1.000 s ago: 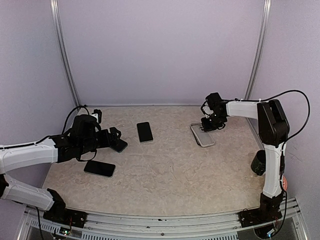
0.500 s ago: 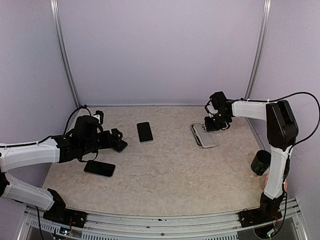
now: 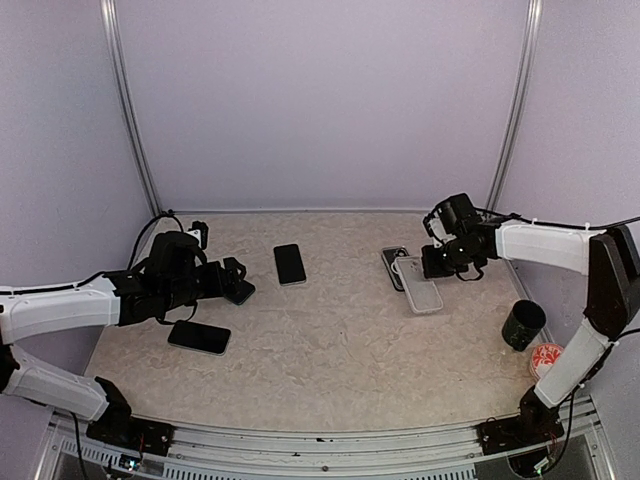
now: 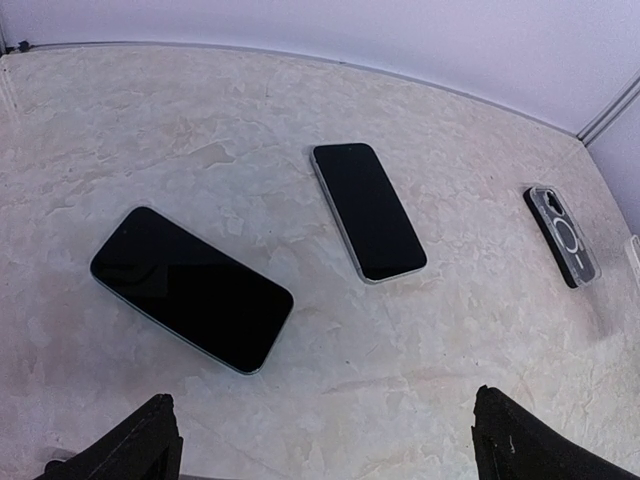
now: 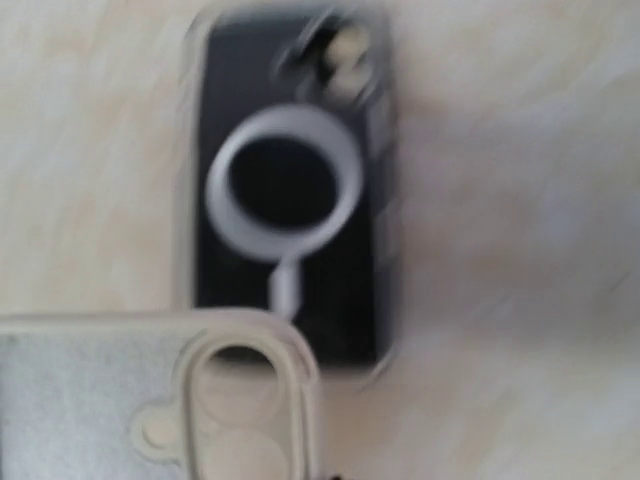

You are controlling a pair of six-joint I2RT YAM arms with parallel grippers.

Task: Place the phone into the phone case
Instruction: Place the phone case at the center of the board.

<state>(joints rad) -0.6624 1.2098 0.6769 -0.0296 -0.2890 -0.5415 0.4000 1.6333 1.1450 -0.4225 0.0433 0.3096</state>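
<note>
The phone case (image 3: 420, 287), a pale grey translucent shell, is held up above the right side of the bench (image 3: 330, 350). Its far end sits under the right tool (image 3: 437, 262). That tool's jaws are closed, and they pinch the case's rim. Just beside the case's far left corner lies a black phone in a clear case with a white ring (image 3: 393, 258). In the blurred right wrist view the grey shell's camera cutout overlaps that phone's near end.

The left tool (image 4: 322, 440) hangs low over the left side of the bench, its fingers spread wide with nothing between them. One bare black phone (image 4: 190, 288) lies just ahead of it and a second (image 4: 367, 211) farther off. A third (image 3: 199, 337) lies nearer the arm bases. A black cup (image 3: 522, 323) stands near the bench's right edge.
</note>
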